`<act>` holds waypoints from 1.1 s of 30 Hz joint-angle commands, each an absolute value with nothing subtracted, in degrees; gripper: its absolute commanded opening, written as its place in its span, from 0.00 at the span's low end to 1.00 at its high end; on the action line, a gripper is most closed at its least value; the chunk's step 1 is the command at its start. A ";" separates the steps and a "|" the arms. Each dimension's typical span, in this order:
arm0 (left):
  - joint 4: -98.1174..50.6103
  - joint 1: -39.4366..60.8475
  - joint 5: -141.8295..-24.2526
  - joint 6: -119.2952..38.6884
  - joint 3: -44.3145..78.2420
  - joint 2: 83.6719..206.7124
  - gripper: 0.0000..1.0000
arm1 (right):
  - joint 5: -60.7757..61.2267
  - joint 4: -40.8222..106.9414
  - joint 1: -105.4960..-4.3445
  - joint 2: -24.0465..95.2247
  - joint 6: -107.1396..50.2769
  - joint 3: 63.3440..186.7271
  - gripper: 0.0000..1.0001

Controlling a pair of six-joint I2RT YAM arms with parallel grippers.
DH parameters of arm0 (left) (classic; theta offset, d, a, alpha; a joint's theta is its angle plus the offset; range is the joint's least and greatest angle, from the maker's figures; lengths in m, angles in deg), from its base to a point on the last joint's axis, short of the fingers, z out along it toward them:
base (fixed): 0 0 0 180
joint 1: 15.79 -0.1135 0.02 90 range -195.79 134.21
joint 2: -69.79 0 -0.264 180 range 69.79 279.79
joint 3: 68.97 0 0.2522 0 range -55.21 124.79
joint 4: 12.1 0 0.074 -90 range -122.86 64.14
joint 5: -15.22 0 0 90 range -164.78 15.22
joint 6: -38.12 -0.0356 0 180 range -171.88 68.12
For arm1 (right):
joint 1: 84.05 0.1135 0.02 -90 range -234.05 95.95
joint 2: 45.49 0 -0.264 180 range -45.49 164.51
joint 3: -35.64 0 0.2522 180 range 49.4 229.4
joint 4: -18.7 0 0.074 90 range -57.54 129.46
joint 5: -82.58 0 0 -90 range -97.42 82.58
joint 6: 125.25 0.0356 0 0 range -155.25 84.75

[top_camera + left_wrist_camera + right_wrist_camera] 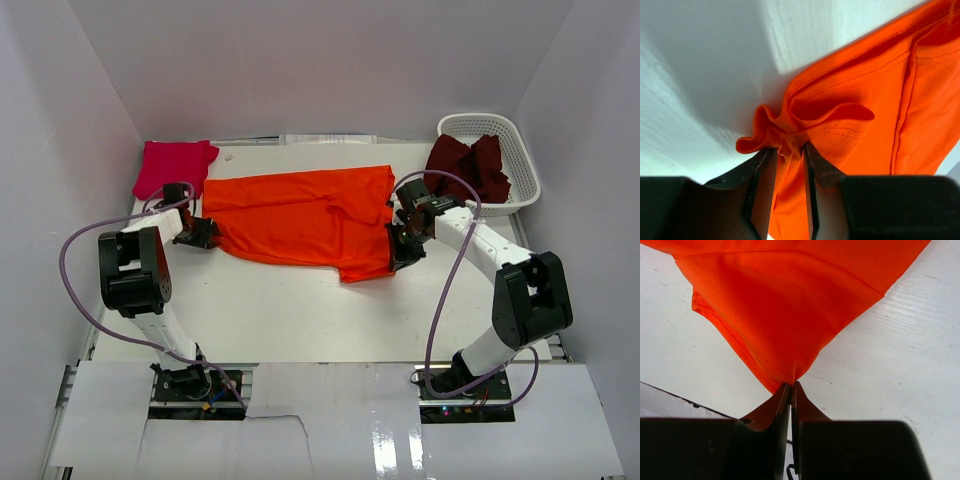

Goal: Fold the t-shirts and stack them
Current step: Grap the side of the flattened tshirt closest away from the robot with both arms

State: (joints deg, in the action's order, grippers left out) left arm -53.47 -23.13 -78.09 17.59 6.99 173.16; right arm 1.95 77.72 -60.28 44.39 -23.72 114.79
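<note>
Left pincer (789, 148) and right pincer (791, 385) pinch the orange t-shirt (300, 215); maroon t-shirt (468, 165) in basket (481, 120), magenta t-shirt (172, 165) nearby.

Orange tee (300, 220) spread out: left hand (205, 232) at its left edge, right hand (400, 250) at right; pink tee (175, 165) back-left, maroon tee (468, 165) in basket (525, 170).

orange t-shirt (790, 315) cut off at edges

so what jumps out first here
A bright orange t-shirt lies spread across the middle of the table, with the left gripper and right gripper each pinching an end. A magenta t-shirt sits at the far left corner, and a maroon t-shirt spills from the white basket far right.
</note>
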 commanded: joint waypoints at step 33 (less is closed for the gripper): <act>-65.14 -23.62 -76.98 10.17 5.26 159.63 0.00 | 3.40 76.41 -60.05 40.82 -23.82 111.80 0.08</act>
State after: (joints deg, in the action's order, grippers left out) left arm -62.78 -23.35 -77.54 11.95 5.11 166.43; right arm 2.28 77.19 -60.28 42.97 -23.69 112.16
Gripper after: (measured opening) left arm 0.008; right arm 0.080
